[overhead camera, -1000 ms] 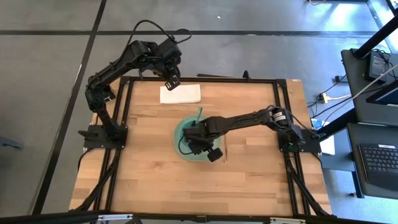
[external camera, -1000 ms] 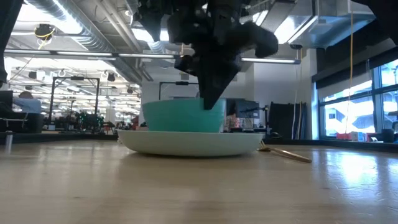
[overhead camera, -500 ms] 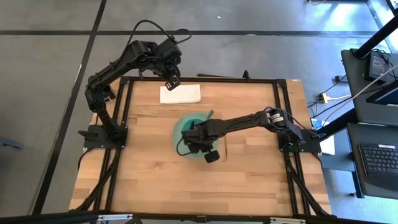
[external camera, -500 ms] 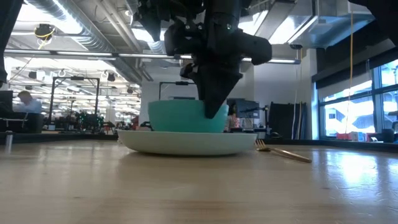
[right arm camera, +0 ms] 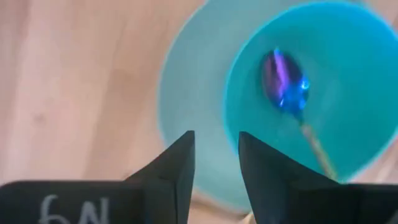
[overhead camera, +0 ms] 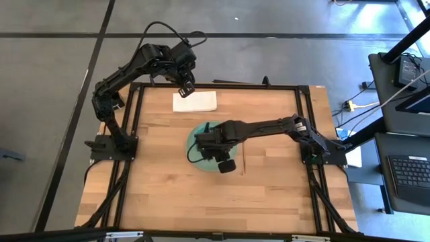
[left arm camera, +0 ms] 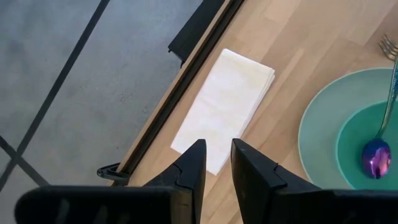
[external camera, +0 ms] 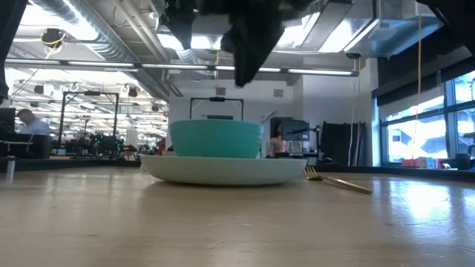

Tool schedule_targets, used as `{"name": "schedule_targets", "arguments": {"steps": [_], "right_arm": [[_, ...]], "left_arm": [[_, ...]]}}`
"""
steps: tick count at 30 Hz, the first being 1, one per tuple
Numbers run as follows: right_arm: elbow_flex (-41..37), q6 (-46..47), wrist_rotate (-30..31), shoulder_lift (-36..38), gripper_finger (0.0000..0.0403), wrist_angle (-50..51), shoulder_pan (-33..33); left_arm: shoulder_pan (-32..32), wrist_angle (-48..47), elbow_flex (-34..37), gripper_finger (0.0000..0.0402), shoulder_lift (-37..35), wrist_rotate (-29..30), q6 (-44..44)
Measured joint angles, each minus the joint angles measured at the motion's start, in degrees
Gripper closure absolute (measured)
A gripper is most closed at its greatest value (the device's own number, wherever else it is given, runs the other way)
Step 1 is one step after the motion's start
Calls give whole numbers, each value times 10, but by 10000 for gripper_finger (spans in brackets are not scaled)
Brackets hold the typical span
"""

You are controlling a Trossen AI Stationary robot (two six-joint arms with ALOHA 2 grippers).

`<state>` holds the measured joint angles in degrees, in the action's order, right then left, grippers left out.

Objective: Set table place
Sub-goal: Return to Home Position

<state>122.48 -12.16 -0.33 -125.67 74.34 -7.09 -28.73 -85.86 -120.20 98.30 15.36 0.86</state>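
Bowl (external camera: 215,139): on the plate (external camera: 226,169), mid-table (overhead camera: 168,181).
Spoon (right arm camera: 285,81): in the bowl; its head shows only from the wrists and is hidden at low level.
Fork (external camera: 338,180): just beside the plate.
Right gripper (right arm camera: 216,140): above the bowl, fingers slightly apart, empty.
Left gripper (left arm camera: 217,149): over the napkin (left arm camera: 224,109) at the table's edge, fingers slightly apart.

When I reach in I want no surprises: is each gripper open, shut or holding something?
Left gripper: slightly open, empty, over the napkin.
Right gripper: slightly open, empty, over the bowl.
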Motion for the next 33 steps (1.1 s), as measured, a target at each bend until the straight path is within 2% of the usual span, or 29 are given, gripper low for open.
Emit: {"name": "schedule_targets", "arguments": {"steps": [7, 10, 12, 17, 22, 27, 33], "right_arm": [[125, 145, -9, 1, 292, 160, -1], [111, 221, -3, 31, 299, 158, -1], [111, 257, 24, 51, 303, 158, -1], [111, 263, 67, 122, 305, 157, -1], [111, 265, 34, 223, 305, 157, -1], [111, 287, 33, 328, 305, 157, 0], [111, 266, 69, 431, 305, 156, -1]], "left_arm": [[0, -45, 0, 333, 0, 2, 15], [6, -40, 1, 333, -2, -9, 51], [11, -41, 2, 333, -7, -32, 53], [32, -41, 2, 333, -28, -56, 22], [43, -42, 2, 333, -108, -53, 21], [51, -42, 2, 333, -217, -54, 19], [52, -42, 2, 333, -339, -35, 51]]}}
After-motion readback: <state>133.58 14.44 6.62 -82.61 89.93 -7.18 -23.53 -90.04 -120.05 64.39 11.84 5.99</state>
